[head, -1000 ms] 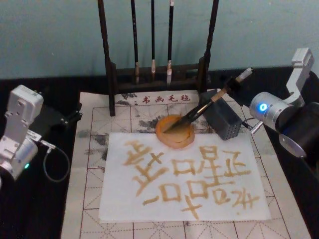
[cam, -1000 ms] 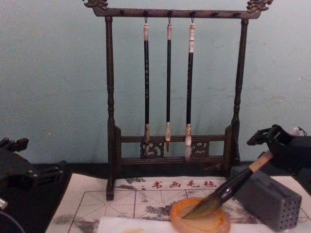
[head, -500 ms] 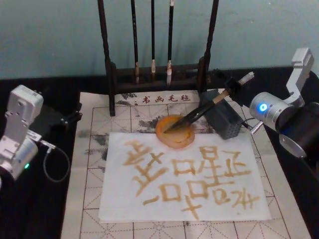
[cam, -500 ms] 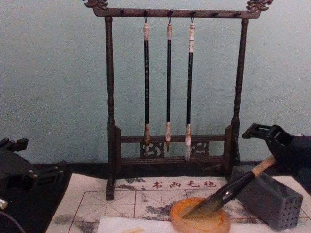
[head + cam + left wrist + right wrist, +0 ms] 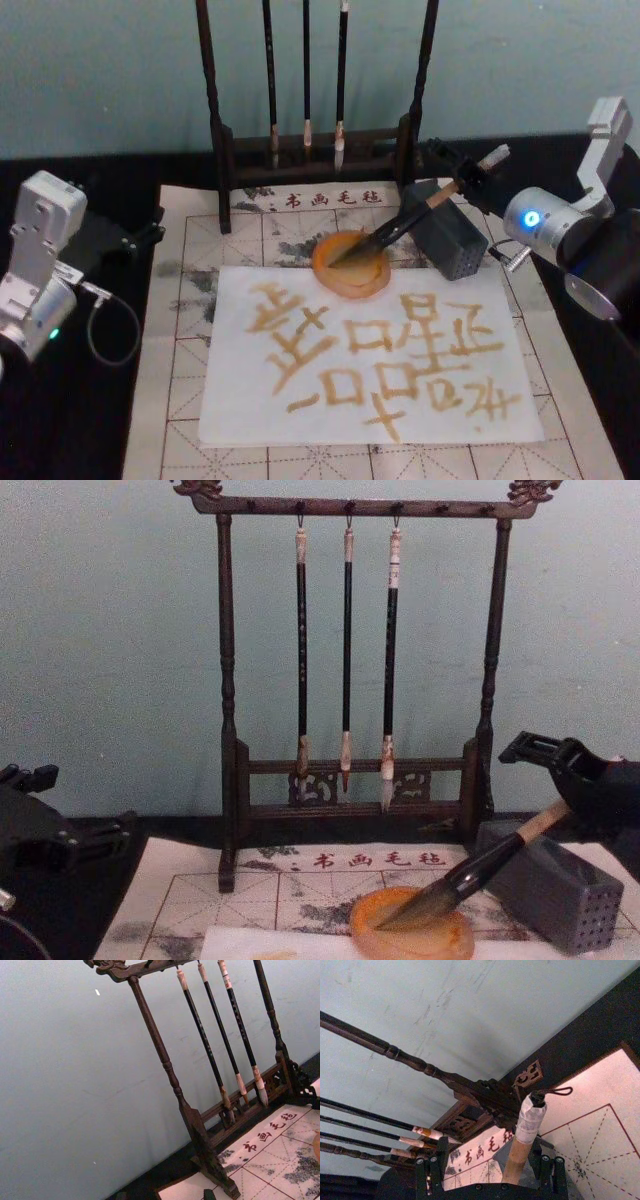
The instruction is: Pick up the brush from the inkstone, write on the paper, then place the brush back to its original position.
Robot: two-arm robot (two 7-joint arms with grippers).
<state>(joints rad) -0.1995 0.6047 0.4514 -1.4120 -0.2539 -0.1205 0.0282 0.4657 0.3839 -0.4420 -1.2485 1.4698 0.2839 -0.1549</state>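
Observation:
The brush (image 5: 400, 222) lies slanted, its bristle tip in the round amber inkstone (image 5: 352, 284) and its tan handle propped on the grey block (image 5: 452, 246). My right gripper (image 5: 462, 170) is open around the handle's upper end, with one finger on each side. In the right wrist view the taped handle (image 5: 521, 1135) stands between the spread fingers (image 5: 429, 1170), closer to one of them. The chest view shows the brush (image 5: 470, 872) leaning from the inkstone (image 5: 420, 944) up toward that gripper (image 5: 548, 756). The paper (image 5: 300, 405) carries several ochre characters. My left gripper (image 5: 110, 236) is parked at the far left.
A dark wooden rack (image 5: 312, 152) with three thin hanging brushes (image 5: 346, 650) stands behind the inkstone. The paper lies on a gridded felt mat (image 5: 175, 400). Black table surface borders the mat on both sides.
The right gripper has let go of the brush and spread its fingers. The handle has sunk onto the grey block. The left arm has not moved.

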